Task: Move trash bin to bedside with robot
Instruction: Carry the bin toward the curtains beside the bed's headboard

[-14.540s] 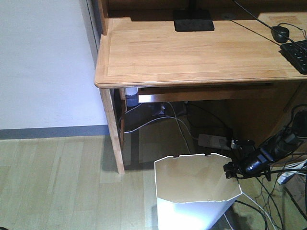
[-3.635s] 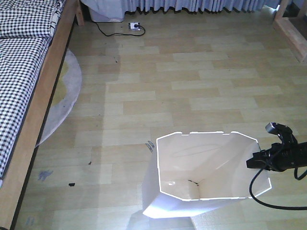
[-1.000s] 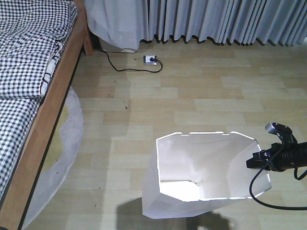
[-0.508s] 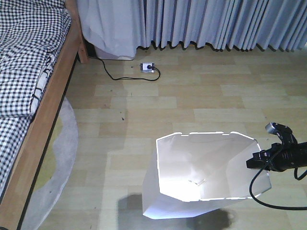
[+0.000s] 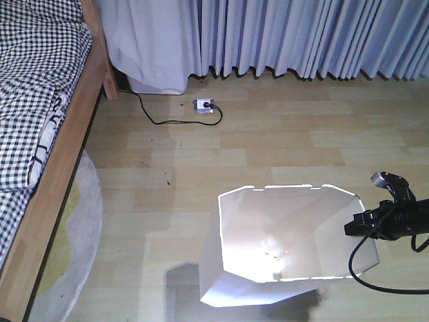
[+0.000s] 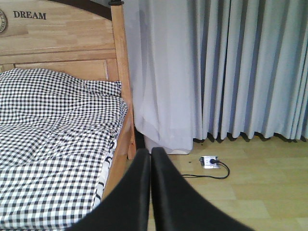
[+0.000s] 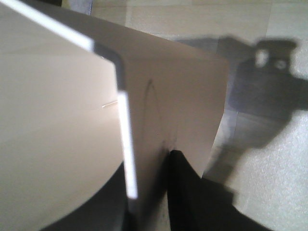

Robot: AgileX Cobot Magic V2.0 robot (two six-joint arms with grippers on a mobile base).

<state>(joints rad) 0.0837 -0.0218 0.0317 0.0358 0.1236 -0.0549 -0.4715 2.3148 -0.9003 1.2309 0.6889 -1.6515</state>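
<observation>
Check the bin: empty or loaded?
Almost empty. The front view looks into the trash bin: bare white walls and floor, with only a small pale scrap lying on the bottom.

The front view looks steeply down from high up onto the floor (image 5: 268, 147), facing the curtains (image 5: 281, 33), with the bed (image 5: 33, 80) at its left edge. The left wrist view sits low and level, looking past the left pincer (image 6: 150, 153) at that same bed, curtains and power strip (image 6: 210, 161). The right wrist view is pressed close against the trash bin (image 7: 178, 96) wall.
</observation>
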